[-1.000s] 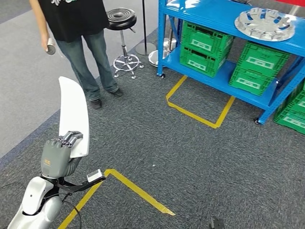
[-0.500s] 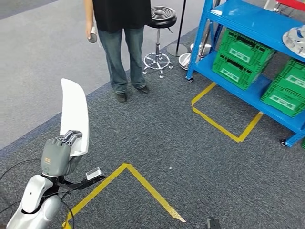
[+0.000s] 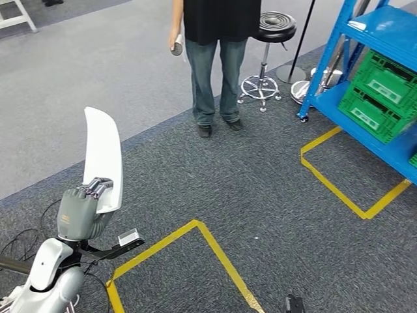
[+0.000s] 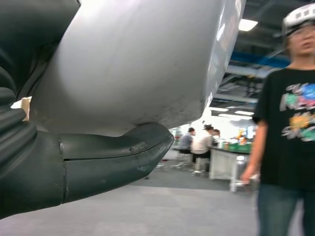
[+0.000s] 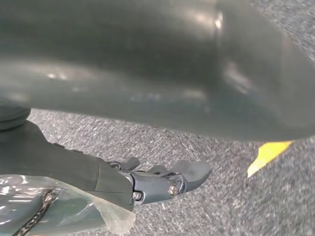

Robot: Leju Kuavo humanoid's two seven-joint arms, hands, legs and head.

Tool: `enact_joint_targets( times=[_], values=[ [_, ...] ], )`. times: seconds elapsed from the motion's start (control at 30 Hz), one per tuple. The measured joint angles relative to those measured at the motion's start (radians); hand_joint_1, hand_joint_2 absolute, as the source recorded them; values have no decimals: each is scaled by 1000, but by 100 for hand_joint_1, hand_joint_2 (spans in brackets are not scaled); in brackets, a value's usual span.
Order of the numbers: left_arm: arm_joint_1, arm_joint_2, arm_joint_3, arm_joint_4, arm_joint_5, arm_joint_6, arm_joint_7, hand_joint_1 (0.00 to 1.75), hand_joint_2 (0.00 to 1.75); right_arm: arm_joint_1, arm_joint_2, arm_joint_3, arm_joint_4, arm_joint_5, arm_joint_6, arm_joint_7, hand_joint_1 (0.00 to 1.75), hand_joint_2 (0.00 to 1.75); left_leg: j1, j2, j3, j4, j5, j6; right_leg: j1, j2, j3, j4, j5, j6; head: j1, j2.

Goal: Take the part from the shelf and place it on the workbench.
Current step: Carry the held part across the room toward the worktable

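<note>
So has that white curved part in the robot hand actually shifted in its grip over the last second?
No. The white part sits the same against the left robot hand; the floor tape, person and shelf slide right because the camera turned.

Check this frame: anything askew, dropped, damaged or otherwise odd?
Nothing stands out. The left hand holds the white part upright and intact; loose black cables lie on the carpet beside the robot.

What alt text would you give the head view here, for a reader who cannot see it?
The robot's left hand holds a curved white part upright above grey carpet marked with yellow tape. A person stands ahead beside a black stool, with a blue shelf of green crates at right.
</note>
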Motion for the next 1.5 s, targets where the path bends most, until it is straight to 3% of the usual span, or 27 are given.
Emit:
enact_joint_targets(
  times=[0.03,0.07,0.13,0.2,0.23,0.3,0.37,0.43,0.5,0.53,0.57,0.63,0.7,0.77,0.8,0.93,1.07,1.23,1.5],
  values=[
    [1,1,-1,0,1,0,0,175,175,0,0,0,0,0,0,0,0,0,5,5,3,-3,12,-5,-1,-15,2,1,-3,2,0,0],
    [1,1,-3,0,2,0,0,175,175,0,0,0,0,0,0,0,0,0,10,13,26,-45,39,-10,-2,-30,5,1,-7,5,0,0],
    [0,2,-5,0,5,-1,0,175,175,-1,1,0,0,1,-1,0,0,0,9,60,101,-181,97,-14,-1,-55,13,5,-18,16,-1,0],
    [-2,1,-6,0,6,-1,0,175,175,-2,1,0,0,1,-2,0,0,0,2,97,143,-260,112,0,5,-75,18,9,-31,29,0,0],
    [-2,1,-7,0,6,-1,0,175,175,-3,1,0,0,1,-3,0,0,0,-3,97,144,-265,105,11,8,-86,21,10,-36,34,1,0],
    [0,2,-7,0,7,-2,1,175,175,-5,1,0,0,2,-3,0,0,0,-3,68,143,-268,104,29,6,-97,29,10,-47,45,3,0],
    [-2,2,-7,-1,8,-2,1,175,175,-6,1,0,0,3,-3,-1,0,0,-1,42,144,-271,106,43,-1,-49,10,57,-81,52,5,0],
    [-4,-2,-8,-1,8,-2,2,175,175,-3,2,0,0,4,-3,0,0,0,-1,15,144,-272,106,53,-4,15,-55,189,-145,53,9,0],
    [-2,-5,-8,-1,8,-2,2,175,175,0,2,0,0,8,-4,0,0,0,-3,-16,144,-272,106,56,-4,33,-128,314,-179,51,11,0],
    [-1,-5,-8,-1,9,-2,2,175,175,1,2,0,0,9,-4,0,0,0,-4,-32,144,-271,106,56,-4,36,-145,325,-165,49,11,0],
    [-1,-5,-8,-1,9,-2,2,175,175,1,2,0,0,11,-4,1,0,0,-4,-49,145,-271,106,56,-4,39,-143,296,-132,47,11,0],
    [-1,-6,-8,-1,10,-2,2,175,175,0,1,0,0,14,-4,0,0,0,-4,-77,148,-269,104,53,-5,67,-100,161,-44,40,11,0],
    [0,-6,-8,-1,12,-2,3,175,175,-2,1,0,0,21,-4,0,0,0,-5,-97,144,-265,103,46,-7,96,-62,62,-3,35,11,0],
    [4,-6,-8,-1,14,-2,4,175,175,-4,1,0,0,24,-3,0,0,0,-3,-111,140,-267,107,35,-6,97,-49,42,-3,32,11,0],
    [7,-5,-8,-1,14,-2,4,175,175,-5,1,0,0,23,-2,0,0,0,-2,-113,140,-270,110,34,-5,96,-46,39,0,33,11,0],
    [7,-3,-8,-1,15,-2,5,175,175,-5,1,0,0,21,0,-1,0,0,-3,-109,144,-279,117,67,-5,95,-45,27,8,36,10,0],
    [7,-3,-8,-1,15,-2,6,175,175,-4,1,0,0,21,1,-1,0,0,-2,-104,148,-286,121,60,-1,97,-46,28,10,28,10,0],
    [7,-3,-8,-1,16,-2,6,175,175,-4,1,0,0,21,0,-1,0,0,3,-102,148,-290,120,30,2,98,-47,30,9,24,10,0],
    [8,-3,-8,-2,16,-3,6,175,175,-3,1,0,0,22,-1,-1,0,0,1,-101,148,-290,119,25,0,98,-47,30,9,23,11,0]
  ],
)
